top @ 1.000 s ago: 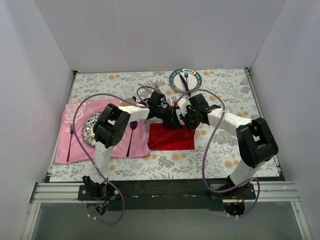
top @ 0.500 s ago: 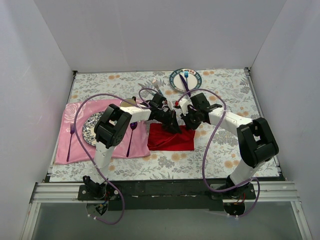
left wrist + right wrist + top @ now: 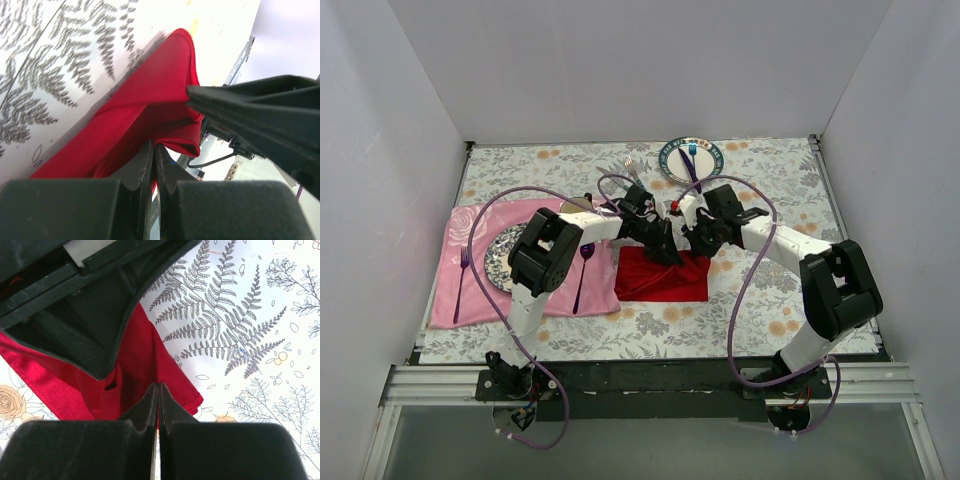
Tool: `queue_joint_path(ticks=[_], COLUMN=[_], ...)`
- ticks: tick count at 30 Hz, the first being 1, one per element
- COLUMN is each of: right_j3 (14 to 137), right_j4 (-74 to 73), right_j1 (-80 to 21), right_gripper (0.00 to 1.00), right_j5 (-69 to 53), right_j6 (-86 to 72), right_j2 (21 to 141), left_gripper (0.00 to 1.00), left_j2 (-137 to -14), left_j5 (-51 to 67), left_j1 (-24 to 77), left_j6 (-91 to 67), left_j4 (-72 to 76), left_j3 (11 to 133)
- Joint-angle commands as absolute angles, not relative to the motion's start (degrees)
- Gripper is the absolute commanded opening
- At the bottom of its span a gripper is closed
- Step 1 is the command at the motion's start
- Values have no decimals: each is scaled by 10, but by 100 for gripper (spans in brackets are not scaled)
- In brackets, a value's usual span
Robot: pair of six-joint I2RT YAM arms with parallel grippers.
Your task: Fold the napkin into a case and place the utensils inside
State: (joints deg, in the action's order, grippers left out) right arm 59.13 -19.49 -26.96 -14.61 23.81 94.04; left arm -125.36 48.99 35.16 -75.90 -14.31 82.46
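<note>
The red napkin (image 3: 660, 280) lies on the floral tablecloth in front of both arms, partly folded. My left gripper (image 3: 667, 252) and right gripper (image 3: 696, 246) meet over its far edge, close together. In the left wrist view the left gripper (image 3: 154, 148) is shut on a red napkin (image 3: 150, 95) fold, with the right gripper's fingers (image 3: 250, 107) pinching the same raised edge. In the right wrist view the right gripper (image 3: 158, 388) is shut on the napkin (image 3: 142, 360) cloth, the left gripper's black body (image 3: 75, 315) just beyond. A silver fork head (image 3: 631, 164) shows behind the arms; other utensils are in plain view.
A pink placemat (image 3: 470, 290) lies at the left, bearing a patterned plate (image 3: 500, 262), a purple spoon (image 3: 583, 270) and a purple fork (image 3: 461, 285). A second plate (image 3: 712, 160) with a blue fork and a purple knife sits at the back. White walls enclose the table.
Both grippers have hardly moved, still holding the napkin's far edge. The right arm's elbow has swung a little to the right.
</note>
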Motion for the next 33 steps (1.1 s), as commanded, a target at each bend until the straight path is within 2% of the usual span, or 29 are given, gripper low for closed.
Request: queue_joint_path(ticks=[1, 14, 27, 29, 32, 33], right_j3=[587, 570, 589, 592, 600, 606], right_j4=[-181, -177, -187, -192, -201, -203], right_j1=[-266, -267, -265, -265, -265, -264], right_gripper=[1, 1, 1, 15, 30, 41], right_j5=[-163, -166, -156, -157, -160, -158], right_j6=[249, 254, 242, 239, 229, 224], right_j2=[913, 903, 897, 900, 898, 897], left_gripper=[0, 0, 0, 0, 0, 0], left_j2=[-1214, -1255, -1303, -1307, -1310, -1312], left_j5=[491, 484, 433, 432, 429, 430], left_j1=[353, 350, 347, 346, 346, 347], left_j6=[-761, -779, -766, -765, -762, -760], left_j4=[-129, -120, -173, -177, -181, -185], left_j3=[853, 874, 867, 867, 867, 868])
